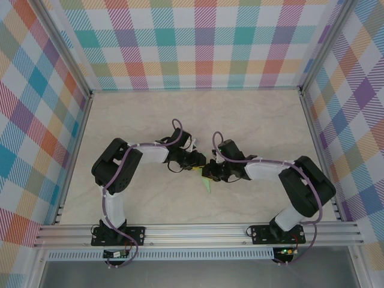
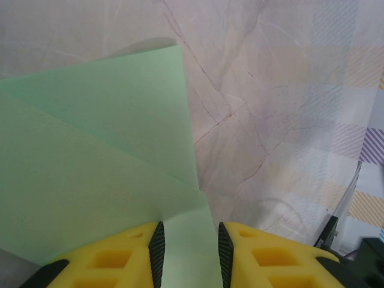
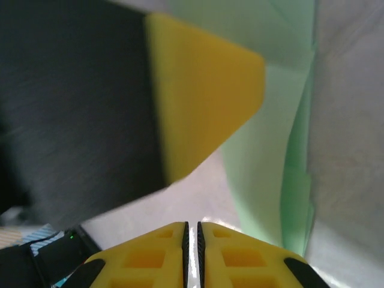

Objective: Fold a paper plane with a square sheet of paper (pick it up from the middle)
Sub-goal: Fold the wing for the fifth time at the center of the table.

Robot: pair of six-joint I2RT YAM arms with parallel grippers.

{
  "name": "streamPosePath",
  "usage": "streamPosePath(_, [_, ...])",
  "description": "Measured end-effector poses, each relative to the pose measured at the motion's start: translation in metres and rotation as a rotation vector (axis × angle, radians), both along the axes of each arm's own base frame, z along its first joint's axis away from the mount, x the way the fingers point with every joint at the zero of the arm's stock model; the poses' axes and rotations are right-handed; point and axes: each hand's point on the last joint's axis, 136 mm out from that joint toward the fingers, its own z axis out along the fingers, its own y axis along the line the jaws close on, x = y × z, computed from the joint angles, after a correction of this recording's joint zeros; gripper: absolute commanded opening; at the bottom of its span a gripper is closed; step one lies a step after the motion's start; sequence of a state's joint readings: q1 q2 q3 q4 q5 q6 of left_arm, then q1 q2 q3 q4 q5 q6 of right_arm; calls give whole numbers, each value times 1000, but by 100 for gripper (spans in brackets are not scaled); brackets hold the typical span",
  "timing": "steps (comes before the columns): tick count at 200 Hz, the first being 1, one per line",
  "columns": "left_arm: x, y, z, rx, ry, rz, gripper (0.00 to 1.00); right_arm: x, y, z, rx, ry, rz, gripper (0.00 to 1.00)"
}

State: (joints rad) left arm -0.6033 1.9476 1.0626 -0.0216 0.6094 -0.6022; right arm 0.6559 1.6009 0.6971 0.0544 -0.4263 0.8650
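Observation:
The pale mint-green sheet of paper (image 1: 208, 183) lies folded on the table between the two arms, with a narrow tip poking toward the near edge. In the left wrist view the paper (image 2: 90, 150) shows overlapping folded layers and runs in between the pads. My left gripper (image 2: 189, 252) stands partly open over it, jaws clearly apart. My right gripper (image 3: 192, 240) is slightly open, a narrow gap between its pads and nothing in it. The paper (image 3: 264, 168) lies just to its right. The left gripper's yellow finger (image 3: 198, 90) looms close ahead. From above, the left gripper (image 1: 199, 163) and the right gripper (image 1: 207, 173) almost touch.
The pale marbled tabletop (image 1: 138, 120) is walled by checked panels (image 1: 198, 42) at the back and both sides. An aluminium rail (image 1: 198, 234) runs along the near edge at the arm bases. Bare table lies behind and beside the arms.

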Motion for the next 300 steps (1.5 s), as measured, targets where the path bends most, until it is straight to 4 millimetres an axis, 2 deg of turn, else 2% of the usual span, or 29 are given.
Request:
streamPosePath(37, [1,1,0,-1,1,1,33,-2,-4,-28,-53,58,-14,10])
streamPosePath(135, [9,3,3,-54,31,-43,37,-5,-3,-30,-30,3,53,8])
streamPosePath(177, [32,8,6,-95,27,-31,38,-4,0,-30,-13,-10,70,8])
streamPosePath(229, [85,31,9,-66,-59,43,40,-6,0,-31,-1,-11,81,9])
streamPosePath(285, [110,48,14,-8,-97,80,41,-11,0,-30,7,3,101,9])
streamPosePath(300, [110,54,18,12,-98,92,39,-11,1,-29,6,7,103,10])
